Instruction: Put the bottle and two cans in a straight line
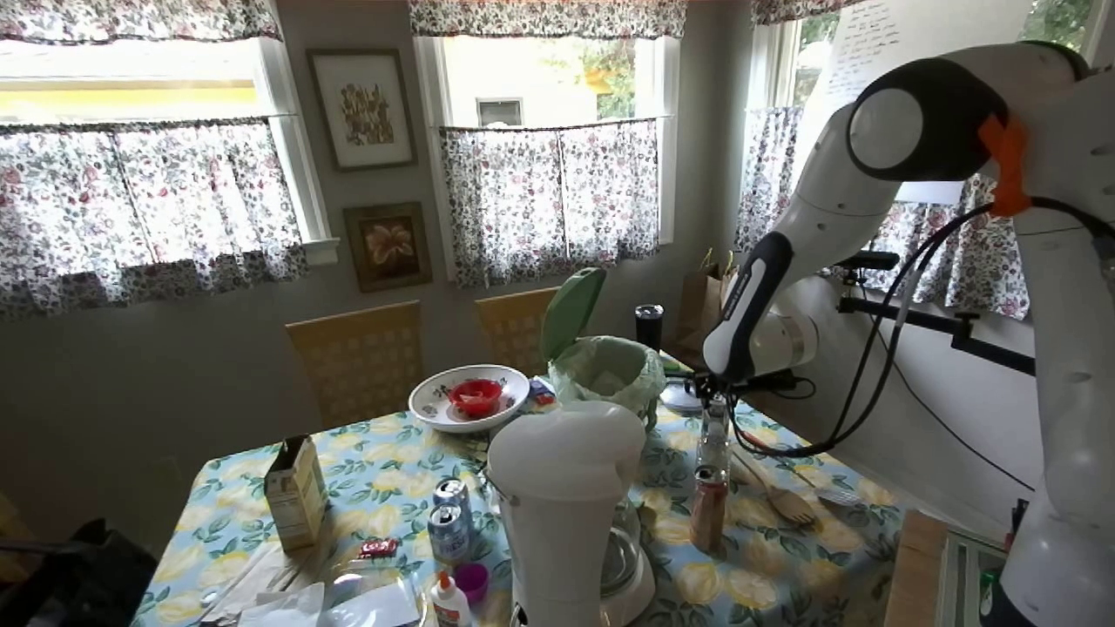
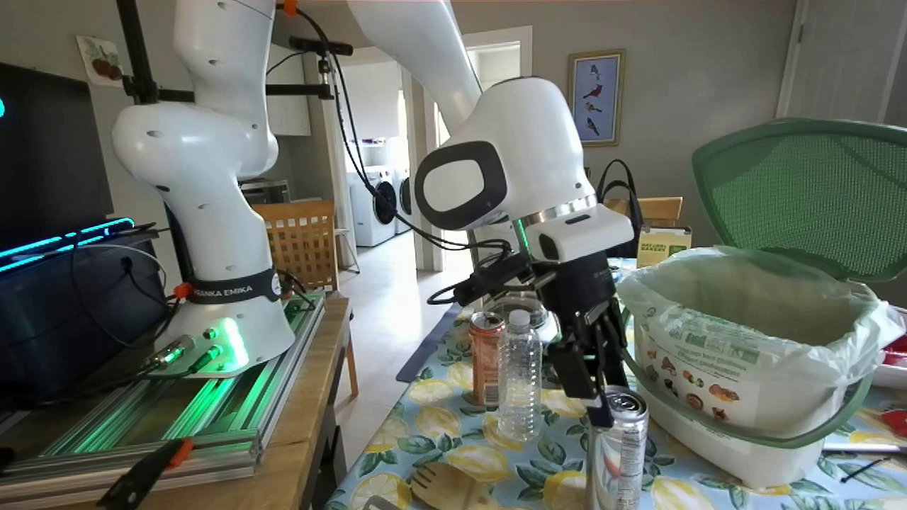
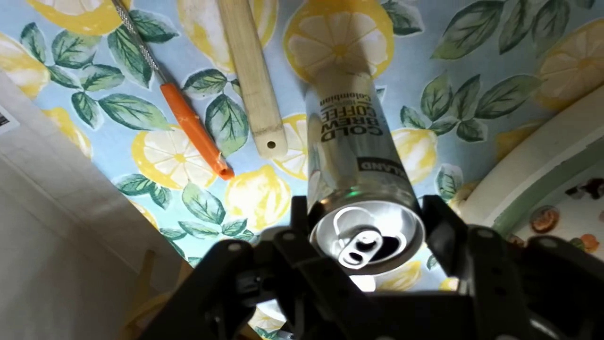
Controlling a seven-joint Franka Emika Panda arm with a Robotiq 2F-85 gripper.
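My gripper [image 2: 611, 400] points down beside the bin and is shut on a silvery can [image 2: 623, 453], with a finger against each side near its top. In the wrist view the can [image 3: 351, 137] is upright between the fingers [image 3: 365, 208], its open lid facing the camera. A clear plastic bottle [image 2: 519, 386] with a white cap stands upright, apart from the gripper. A reddish can [image 2: 486, 358] stands behind the bottle. In an exterior view the reddish can [image 1: 708, 514] is nearest, the bottle [image 1: 712, 444] behind it, and the silvery can is mostly hidden.
A lined bin [image 2: 737, 425] stands close to the silvery can. A white coffee maker [image 1: 557, 496] is nearby. A wooden fork [image 2: 446, 485] and an orange-handled tool [image 3: 191, 125] lie on the table. Two blue cans [image 1: 449, 531] stand beyond the coffee maker.
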